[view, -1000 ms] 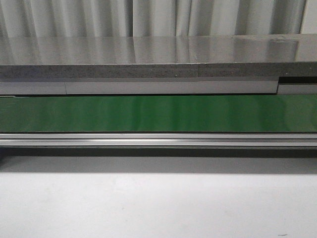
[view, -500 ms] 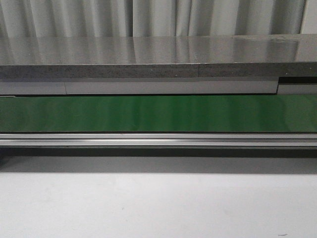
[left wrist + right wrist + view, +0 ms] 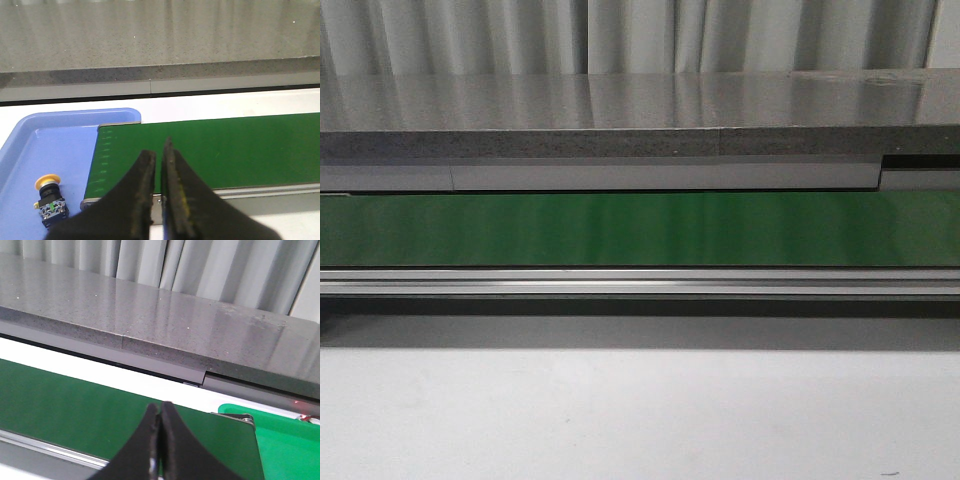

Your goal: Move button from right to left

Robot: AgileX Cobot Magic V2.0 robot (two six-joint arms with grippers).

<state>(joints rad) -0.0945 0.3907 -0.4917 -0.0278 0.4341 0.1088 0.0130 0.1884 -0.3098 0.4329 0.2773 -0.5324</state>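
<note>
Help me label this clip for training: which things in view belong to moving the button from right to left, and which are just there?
Part of the job:
button, lying in the blue tray
green belt
green tray
left gripper, right gripper, both shut and empty

Just there:
grey counter
curtain

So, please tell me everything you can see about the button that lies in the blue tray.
The button shows only in the left wrist view. It has a round yellow cap, a dark collar under it, and a dark blocky body with a small green mark and pale metal points. It lies tipped over on the floor of the blue tray, beside the end of the green belt. Nothing else touches it; the left gripper is shut and apart from it.
</note>
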